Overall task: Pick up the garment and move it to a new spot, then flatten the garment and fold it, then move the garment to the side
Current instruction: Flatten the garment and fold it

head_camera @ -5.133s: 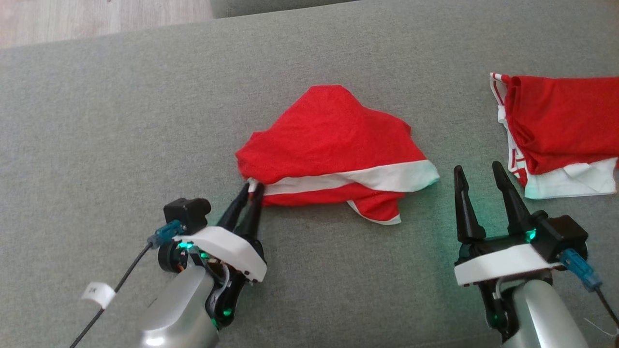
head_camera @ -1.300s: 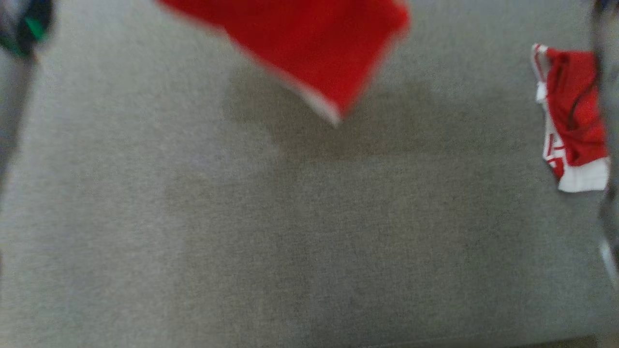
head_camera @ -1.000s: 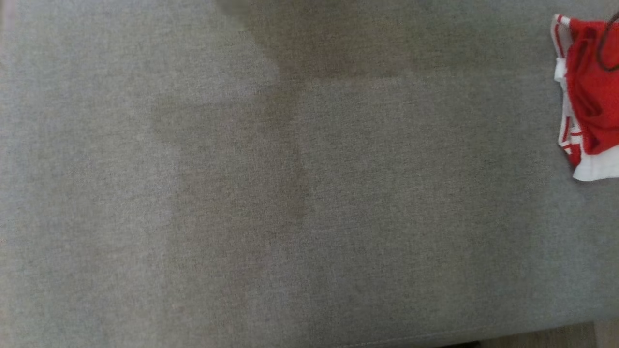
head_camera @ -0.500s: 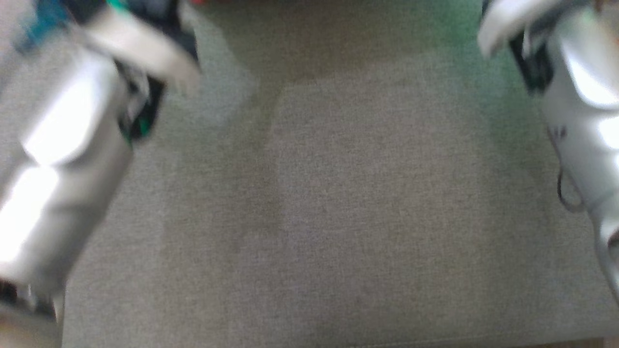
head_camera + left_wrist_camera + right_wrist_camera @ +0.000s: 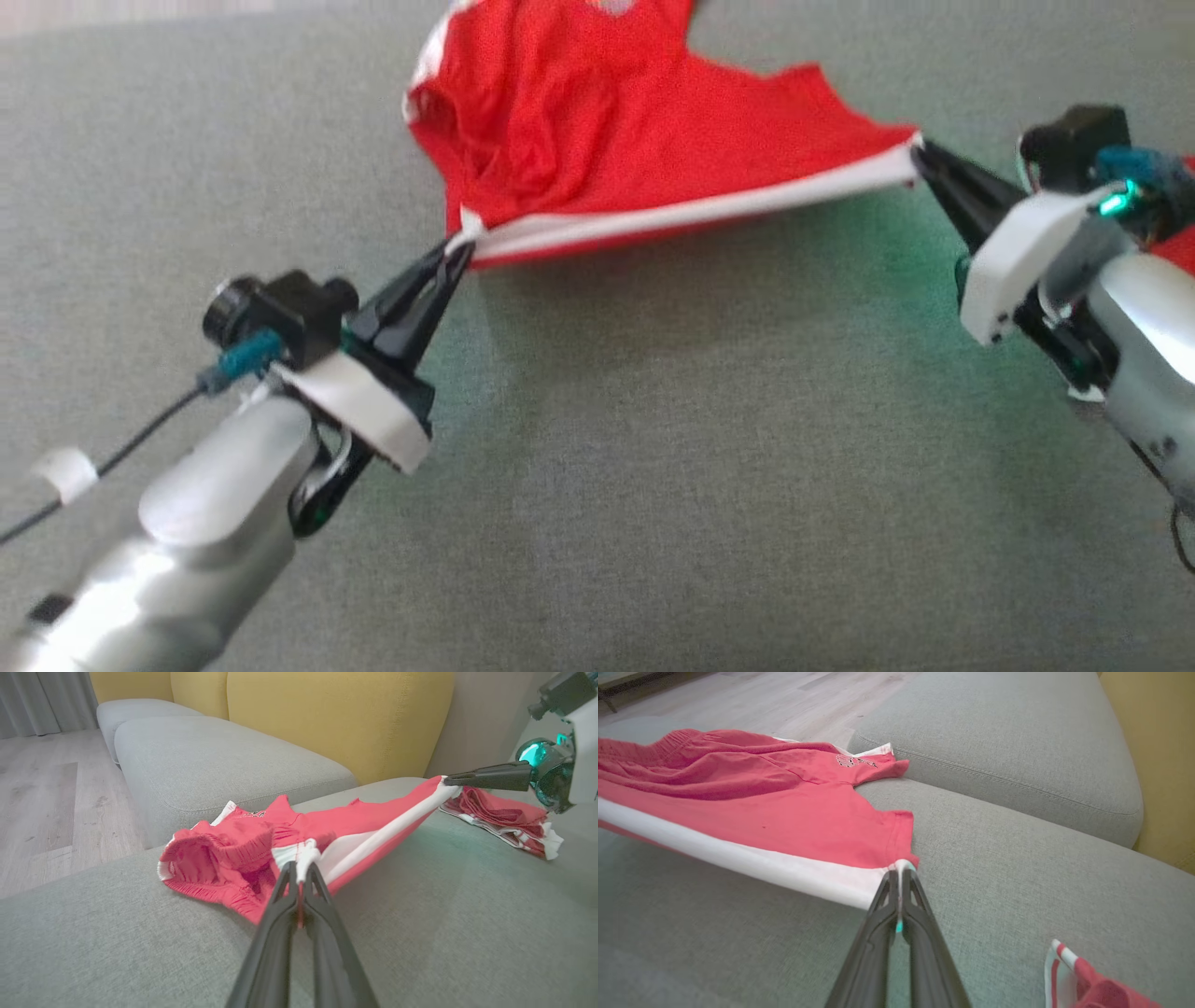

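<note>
Both garment (image 5: 607, 131) corners pinched, stretched between left tool (image 5: 459, 252) and right tool (image 5: 920, 155).

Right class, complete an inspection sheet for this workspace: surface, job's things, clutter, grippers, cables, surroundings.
Surface: grey fabric sofa seat.
Job's things: red shorts with white side stripe, stripe stretched taut between the grippers, rest rumpled on the seat.
Clutter: second red-and-white garment lying to the right.
Grippers: left gripper fingers shut on the stripe's waistband end; right gripper fingers shut on its hem end.
Cables: black cable at the left wrist.
Surroundings: yellow back cushions, pale wooden floor.
</note>
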### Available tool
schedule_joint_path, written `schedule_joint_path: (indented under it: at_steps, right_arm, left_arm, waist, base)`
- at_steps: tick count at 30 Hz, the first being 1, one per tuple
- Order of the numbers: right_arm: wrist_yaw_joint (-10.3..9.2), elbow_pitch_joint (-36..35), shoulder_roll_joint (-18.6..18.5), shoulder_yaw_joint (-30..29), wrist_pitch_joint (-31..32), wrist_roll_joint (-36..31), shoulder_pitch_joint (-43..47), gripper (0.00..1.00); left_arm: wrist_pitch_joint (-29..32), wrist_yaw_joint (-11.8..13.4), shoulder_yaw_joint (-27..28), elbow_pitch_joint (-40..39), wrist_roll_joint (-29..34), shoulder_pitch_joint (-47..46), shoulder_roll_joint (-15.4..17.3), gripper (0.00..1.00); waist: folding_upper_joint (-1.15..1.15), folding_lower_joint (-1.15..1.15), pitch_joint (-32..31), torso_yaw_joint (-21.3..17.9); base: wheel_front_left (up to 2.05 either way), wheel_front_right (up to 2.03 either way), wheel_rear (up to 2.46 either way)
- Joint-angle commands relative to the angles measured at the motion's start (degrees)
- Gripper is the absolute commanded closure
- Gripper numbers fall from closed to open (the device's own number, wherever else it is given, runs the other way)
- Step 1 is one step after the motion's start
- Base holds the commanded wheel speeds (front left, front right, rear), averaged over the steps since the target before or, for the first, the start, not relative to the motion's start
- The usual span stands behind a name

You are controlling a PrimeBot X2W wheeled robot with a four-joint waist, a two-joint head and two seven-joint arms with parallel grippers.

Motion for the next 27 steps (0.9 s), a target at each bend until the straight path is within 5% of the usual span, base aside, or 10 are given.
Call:
schedule_joint_path:
  at_steps: [1, 15, 27]
  right_arm:
    - [0.37, -1.81, -2.49, 0.65, 0.53, 1.65, 1.37, 1.00]
    - [0.37, -12.97, -12.39, 9.06, 3.03, 12.21, 11.30, 1.00]
    - [0.37, -23.42, -21.94, 11.10, 6.39, 16.86, 19.65, 1.00]
  left_arm:
    - [-0.30, 0.11, 2.40, -1.34, 0.19, -0.48, 2.91, 1.00]
    - [-0.30, 0.11, 7.34, -7.51, 0.49, 19.13, 3.85, 1.00]
    - [-0.30, 0.72, 11.94, -14.96, 5.33, 33.39, 1.35, 1.00]
  waist:
    - [0.00, 0.02, -2.15, -0.12]
    - [0.00, 0.02, -14.35, -2.78]
    - [0.00, 0.02, -17.64, -3.41]
  base:
    - [0.00, 0.00, 0.00]
    - [0.00, 0.00, 0.00]
    - [0.00, 0.00, 0.00]
